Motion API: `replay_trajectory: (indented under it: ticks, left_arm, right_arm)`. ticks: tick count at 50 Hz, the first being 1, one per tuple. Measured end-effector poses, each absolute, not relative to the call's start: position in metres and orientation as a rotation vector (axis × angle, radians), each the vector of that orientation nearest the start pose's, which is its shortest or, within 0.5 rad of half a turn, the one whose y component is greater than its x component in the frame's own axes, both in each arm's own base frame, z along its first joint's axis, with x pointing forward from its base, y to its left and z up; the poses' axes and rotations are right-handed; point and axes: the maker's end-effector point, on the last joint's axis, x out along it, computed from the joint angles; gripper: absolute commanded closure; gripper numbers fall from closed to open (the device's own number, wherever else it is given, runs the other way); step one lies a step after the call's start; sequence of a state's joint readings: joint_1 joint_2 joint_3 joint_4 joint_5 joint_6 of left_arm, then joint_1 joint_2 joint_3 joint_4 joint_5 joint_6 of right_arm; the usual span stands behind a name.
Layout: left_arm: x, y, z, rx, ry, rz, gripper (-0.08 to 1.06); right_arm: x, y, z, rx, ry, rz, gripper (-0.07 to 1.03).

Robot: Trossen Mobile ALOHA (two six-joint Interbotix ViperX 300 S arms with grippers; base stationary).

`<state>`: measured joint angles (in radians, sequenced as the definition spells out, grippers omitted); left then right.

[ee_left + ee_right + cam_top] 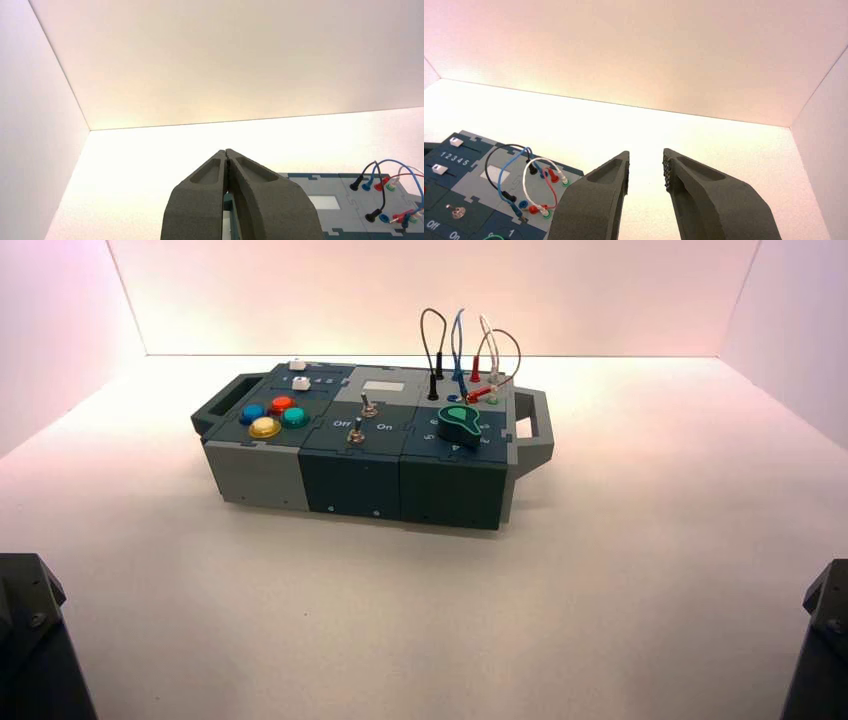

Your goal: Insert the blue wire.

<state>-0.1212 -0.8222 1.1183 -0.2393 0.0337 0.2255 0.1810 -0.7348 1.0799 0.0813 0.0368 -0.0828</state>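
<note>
The blue wire [458,335] stands as a tall narrow loop at the far right of the box [350,480]. In the right wrist view the blue wire [499,182] has one plug in the far row of sockets. Its other plug [519,212] lies loose beside the near blue socket [524,204]. The wire also shows in the left wrist view [395,161]. My left gripper [226,151] is shut and empty, well short of the box. My right gripper [646,162] is open and empty, off the box's right end. Both arms sit parked at the near corners.
A black looped wire [432,325] and a red wire with red plugs [505,345] stand beside the blue one. A green knob [459,420] sits just in front of the sockets. Two toggle switches [369,410] and coloured buttons [272,415] lie to the left.
</note>
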Motion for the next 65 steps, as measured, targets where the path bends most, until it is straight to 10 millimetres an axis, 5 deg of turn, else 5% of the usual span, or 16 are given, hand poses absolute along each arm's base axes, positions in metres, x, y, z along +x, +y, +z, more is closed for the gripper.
replay_trajectory:
  ticks: [28,41,52,65]
  left_arm:
    - [0.273,-0.035,0.228,0.006,0.337,-0.126,1.01]
    - [0.271,-0.036,0.226,0.008,0.356,-0.134,1.01]
    - [0.268,-0.040,0.221,0.010,0.414,-0.157,1.01]
    - [0.263,-0.063,0.208,0.032,0.532,-0.249,1.01]
  right_arm:
    - [0.279,0.056,0.212,-0.041,0.469,0.198,0.58]
    - [0.266,0.078,0.226,-0.050,0.537,0.286,0.58]
    - [0.255,0.095,0.208,-0.102,0.666,0.361,0.55]
    - [0.243,0.129,0.216,-0.151,0.675,0.487,0.46]
